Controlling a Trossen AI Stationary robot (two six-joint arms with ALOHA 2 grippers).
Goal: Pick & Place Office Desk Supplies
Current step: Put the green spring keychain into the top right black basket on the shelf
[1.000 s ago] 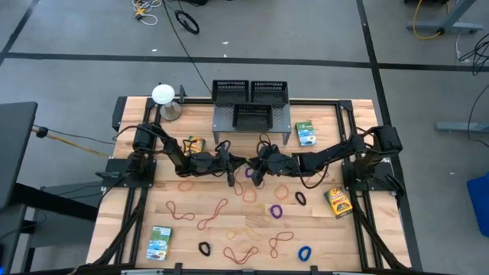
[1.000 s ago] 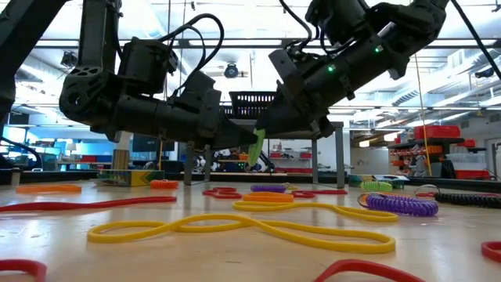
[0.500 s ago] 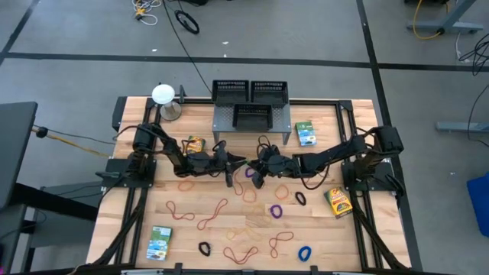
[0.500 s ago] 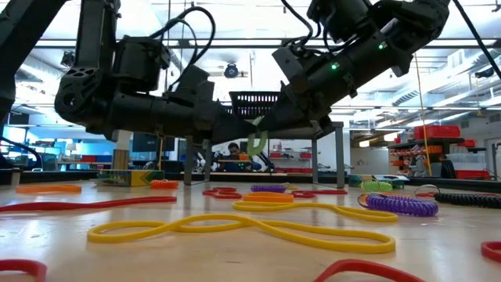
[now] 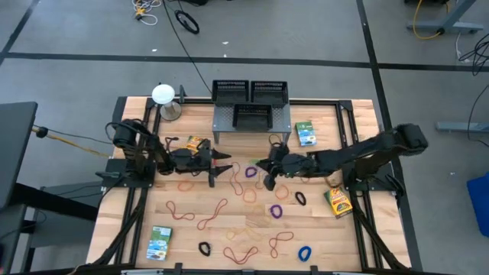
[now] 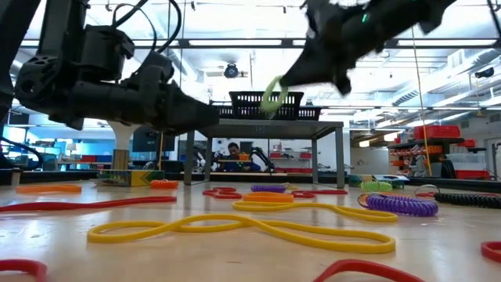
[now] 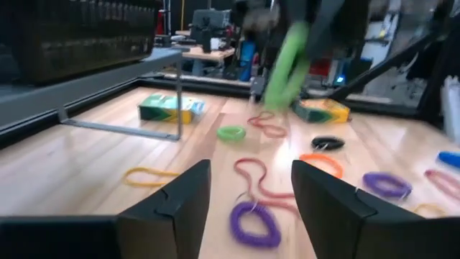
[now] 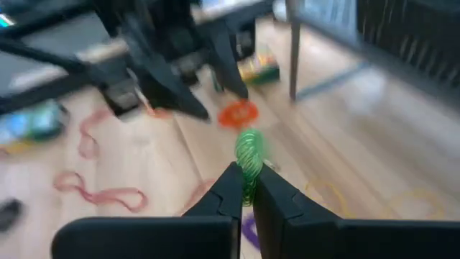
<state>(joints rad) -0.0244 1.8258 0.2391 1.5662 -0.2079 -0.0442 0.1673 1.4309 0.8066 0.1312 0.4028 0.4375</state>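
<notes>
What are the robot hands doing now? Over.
Right hand shut on green band, lifted over the table. Left hand open, empty, opposite. Loose bands below; nothing blocking. Over.

A white ball on a stand (image 5: 163, 97) sits at the upper left corner of the wooden table (image 5: 321, 241), and a grey perforated metal shelf (image 5: 252, 122) stands at the top centre of the table. On the grey floor above the table, black tape lines (image 5: 92, 56) cross the frame, a black cable loop (image 5: 187, 21) lies at the top centre, and yellow cable (image 5: 425, 23) trails at the upper right. In the low view a person (image 6: 232, 150) shows far behind, under the shelf, in a room of ceiling lights and shelving.
</notes>
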